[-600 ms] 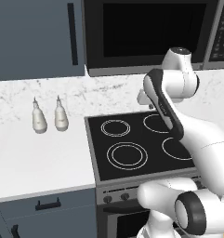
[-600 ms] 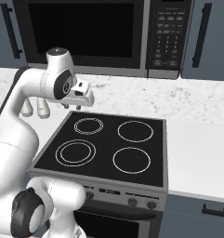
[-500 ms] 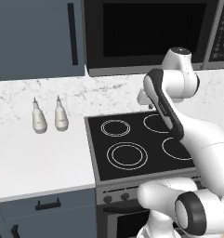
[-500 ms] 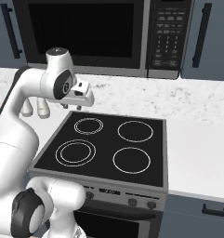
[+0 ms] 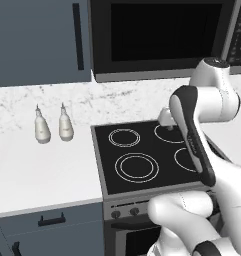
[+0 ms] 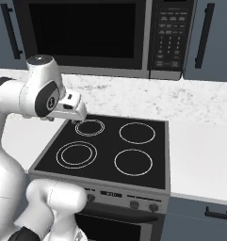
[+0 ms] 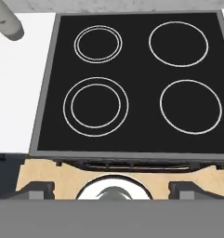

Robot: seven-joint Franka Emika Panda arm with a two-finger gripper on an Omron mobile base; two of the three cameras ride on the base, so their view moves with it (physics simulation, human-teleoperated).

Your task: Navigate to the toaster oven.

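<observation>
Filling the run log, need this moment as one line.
phase: moving arm | facing: stovetop under microwave | gripper: above stovetop, nothing between fingertips | two shakers on counter left of stovetop

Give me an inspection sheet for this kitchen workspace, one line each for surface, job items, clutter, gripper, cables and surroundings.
Surface: white marbled counter on both sides of a black four-burner cooktop.
Job's things: toaster oven, nothing seen.
Clutter: two pale bottles upright side by side on the counter left of the cooktop.
Gripper: hand hovers high near the cooktop's front; fingers open, holding nothing.
Cables: nothing seen.
Surroundings: black built-in microwave above the cooktop; blue-grey cabinets beside it; oven knobs below.
</observation>
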